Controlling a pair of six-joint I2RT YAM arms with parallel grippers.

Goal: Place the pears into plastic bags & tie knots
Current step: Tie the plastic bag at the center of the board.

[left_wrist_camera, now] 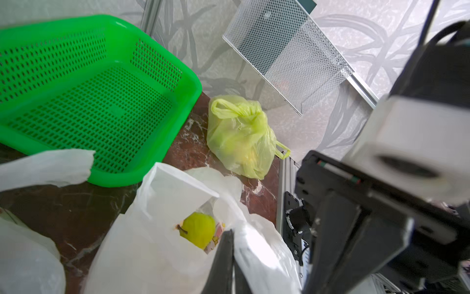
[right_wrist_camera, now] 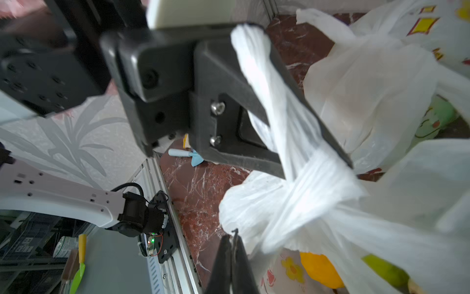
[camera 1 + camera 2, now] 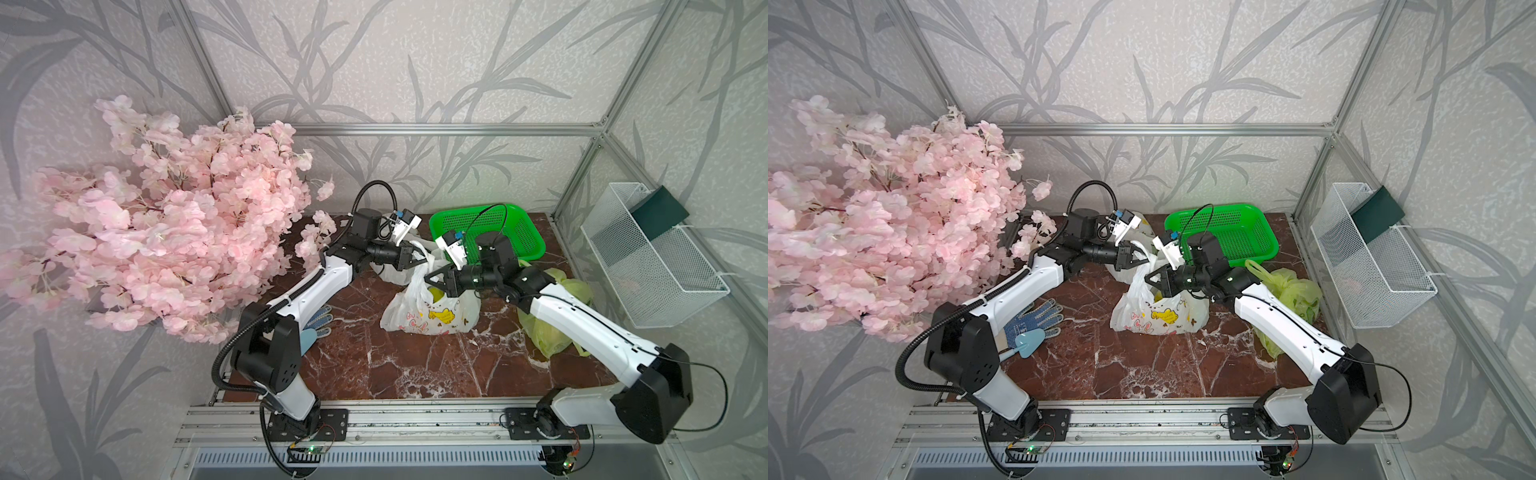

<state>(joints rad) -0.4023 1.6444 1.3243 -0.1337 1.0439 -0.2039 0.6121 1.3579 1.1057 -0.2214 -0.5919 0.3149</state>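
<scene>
A white plastic bag (image 3: 432,316) with cartoon prints sits mid-table in both top views (image 3: 1158,318). A yellow-green pear (image 1: 198,230) shows through its mouth, and an orange-yellow fruit lies beside it. Its two handles cross and wrap over each other (image 2: 318,183). My left gripper (image 3: 419,259) is shut on one handle above the bag (image 1: 232,254). My right gripper (image 3: 430,279) is shut on the other handle, close beside it (image 2: 232,239). A knotted yellow-green bag (image 1: 239,137) lies at the right under my right arm. Another white bag (image 3: 1121,272) sits behind the left gripper.
An empty green mesh basket (image 3: 519,237) stands at the back right. A white wire basket (image 3: 656,270) hangs on the right wall. Pink blossom branches (image 3: 166,216) crowd the left side. A dotted glove (image 3: 1038,320) and a blue trowel (image 3: 1030,345) lie by the left arm.
</scene>
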